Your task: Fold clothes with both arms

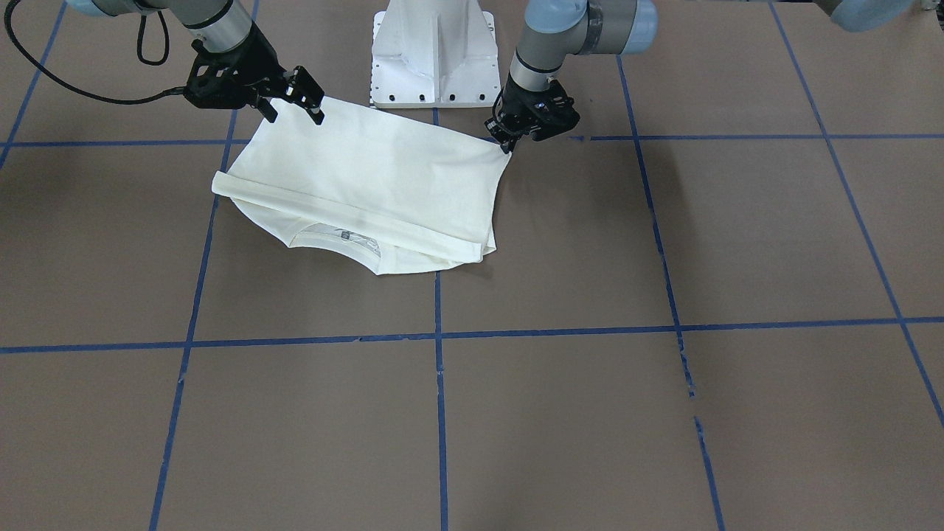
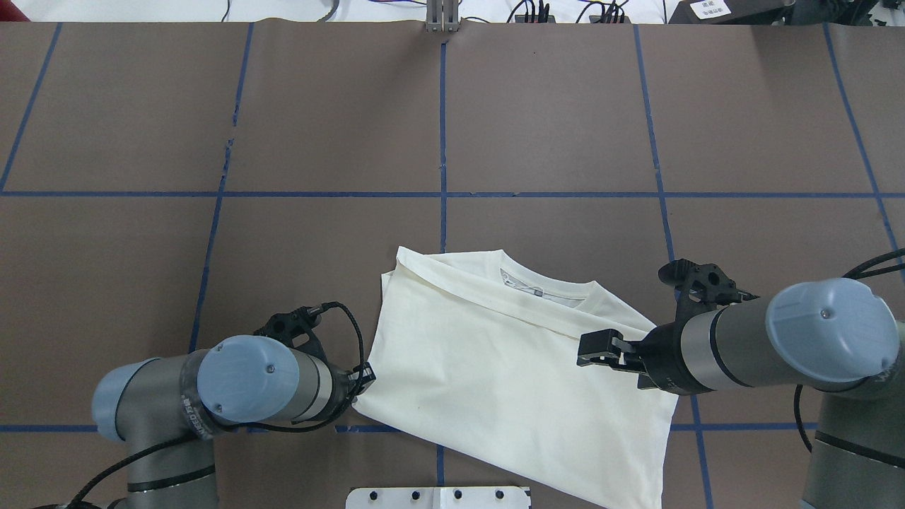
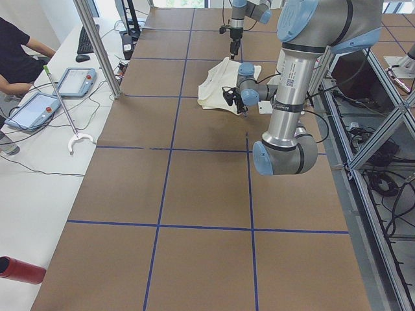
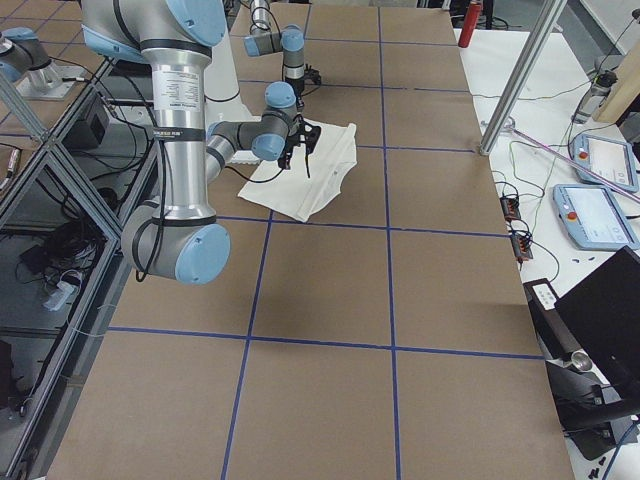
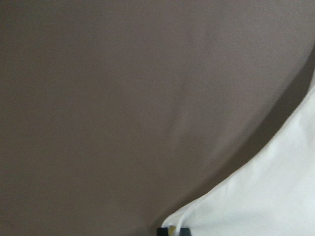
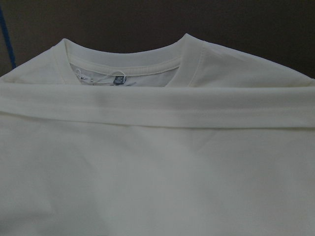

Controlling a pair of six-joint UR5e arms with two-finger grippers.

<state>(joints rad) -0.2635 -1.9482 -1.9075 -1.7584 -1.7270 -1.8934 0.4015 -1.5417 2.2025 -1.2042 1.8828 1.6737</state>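
Pointing collar [image 2: 544,288] away from robot, shirt [image 2: 495,367] lies crosswise, left jaws pinching it, right jaws released.

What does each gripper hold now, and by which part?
The left gripper seems to pinch the cream-white folded cotton shirt by a corner on the robot's side; the right gripper is open above it, holding nothing.

Overhead: behind robot, facing forward and down on brown paper-covered table [image 2: 318,106] with blue tape grid. Front: opposite side, steep, white metal pedestal base [image 1: 435,51] at top edge. Sides: high at each table end, looking lengthwise. Wrists: very close; right filled by cream-white cotton shirt [image 6: 157,172], left mostly table. All six share the shirt.
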